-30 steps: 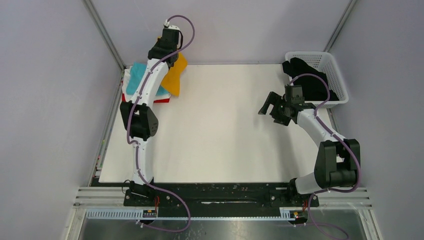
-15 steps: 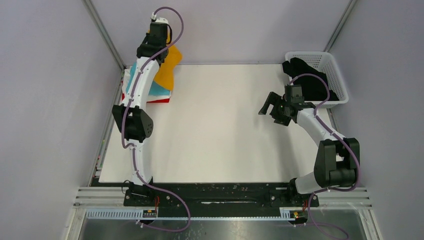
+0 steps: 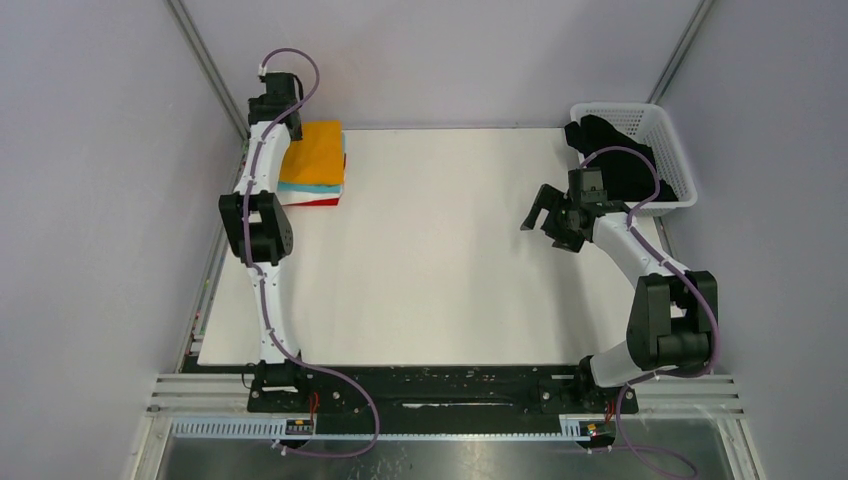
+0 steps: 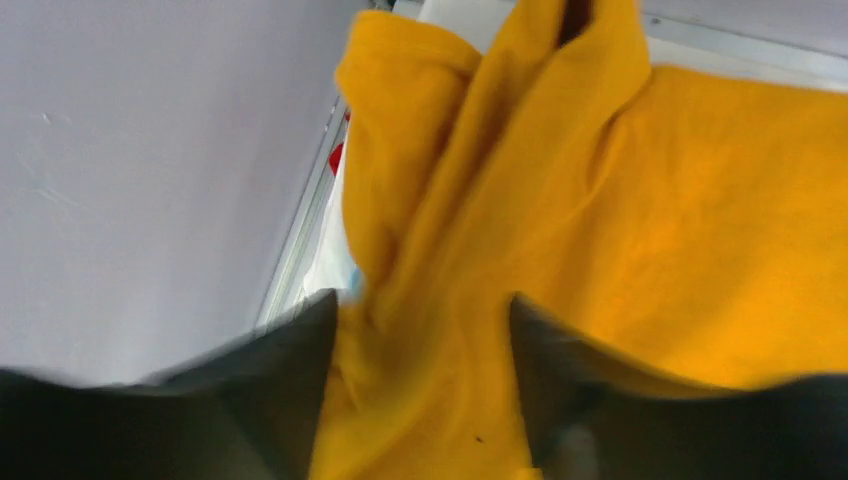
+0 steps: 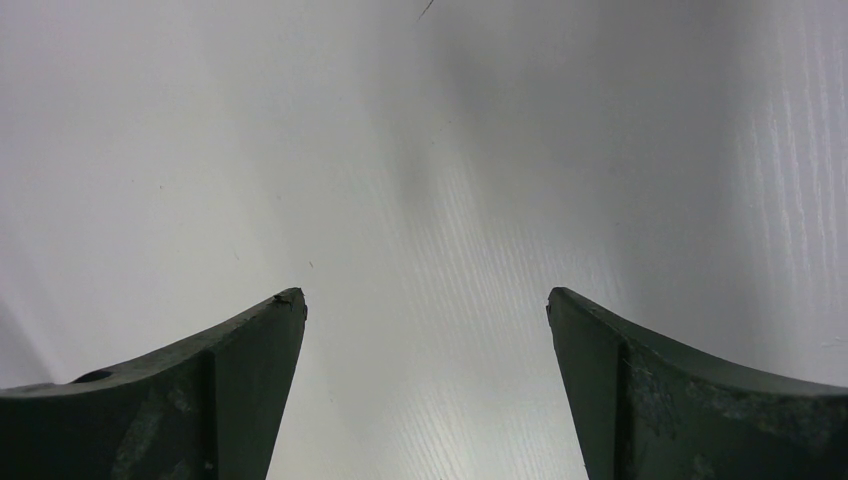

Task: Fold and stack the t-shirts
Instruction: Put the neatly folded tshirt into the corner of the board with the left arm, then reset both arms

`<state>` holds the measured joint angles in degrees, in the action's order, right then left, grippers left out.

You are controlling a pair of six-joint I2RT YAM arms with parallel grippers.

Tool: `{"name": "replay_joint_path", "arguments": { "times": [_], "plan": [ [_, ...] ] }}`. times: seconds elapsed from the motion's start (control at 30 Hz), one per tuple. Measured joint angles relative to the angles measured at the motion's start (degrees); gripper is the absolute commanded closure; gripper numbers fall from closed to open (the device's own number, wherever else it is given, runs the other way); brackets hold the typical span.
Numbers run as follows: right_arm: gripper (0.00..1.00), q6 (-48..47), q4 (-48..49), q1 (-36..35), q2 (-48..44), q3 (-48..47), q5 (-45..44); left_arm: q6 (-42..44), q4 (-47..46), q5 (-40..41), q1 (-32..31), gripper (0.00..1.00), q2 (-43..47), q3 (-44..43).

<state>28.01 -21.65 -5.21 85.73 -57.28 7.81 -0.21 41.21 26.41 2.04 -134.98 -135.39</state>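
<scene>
The mustard-orange t-shirt (image 3: 312, 150) lies flat on top of the stack of t-shirts at the table's far left corner, over a turquoise one (image 3: 312, 187) and a red one (image 3: 318, 201). My left gripper (image 3: 278, 112) hangs at the stack's far left edge. In the left wrist view its jaws (image 4: 420, 320) stand apart, and a bunched ridge of the orange t-shirt (image 4: 650, 200) runs between them. My right gripper (image 3: 535, 212) hovers open over bare table right of centre, with nothing between its fingers (image 5: 425, 300).
A white lattice basket (image 3: 668, 128) sits at the far right corner with dark cloth (image 3: 620, 165) inside it. The grey side wall (image 4: 150, 180) and a metal frame post run close along the stack's left side.
My left gripper swung left and down with the orange t-shirt, laid it flat on the stack and opened its jaws. The right arm barely moved.
</scene>
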Motion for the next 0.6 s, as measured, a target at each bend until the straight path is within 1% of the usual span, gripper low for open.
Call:
{"name": "replay_joint_path", "arguments": {
  "times": [0.03,0.13,0.27,0.33,0.43,0.57,0.6],
  "plan": [
    [0.01,0.0,-0.1,0.0,0.1,-0.1,-0.3,-0.3,-0.6,0.6,0.7,0.01,-1.0,0.0],
    [0.01,0.0,-0.5,0.0,0.2,-0.1,-1.3,-0.8,-1.9,3.0,1.6,0.01,-2.4,0.0],
    [0.01,0.0,-1.6,0.0,0.2,-0.1,-2.4,-2.6,-2.8,5.7,1.1,0.01,-2.3,0.3],
    [0.01,0.0,-2.1,0.0,-0.2,-0.1,-2.9,-4.3,-4.0,5.7,0.4,0.01,0.0,3.9],
    [0.01,0.0,-1.7,0.0,-2.8,0.5,-3.4,-7.1,-5.2,4.8,-1.0,0.01,7.2,13.6],
    [0.01,-0.5,1.0,0.0,-9.4,4.5,-4.0,-12.1,-8.7,1.0,-3.8,0.01,24.4,32.9],
    [0.01,-0.9,2.0,0.0,-11.2,5.9,-4.0,-12.8,-9.3,0.2,-4.2,0.01,27.5,35.8]
  ]
}}
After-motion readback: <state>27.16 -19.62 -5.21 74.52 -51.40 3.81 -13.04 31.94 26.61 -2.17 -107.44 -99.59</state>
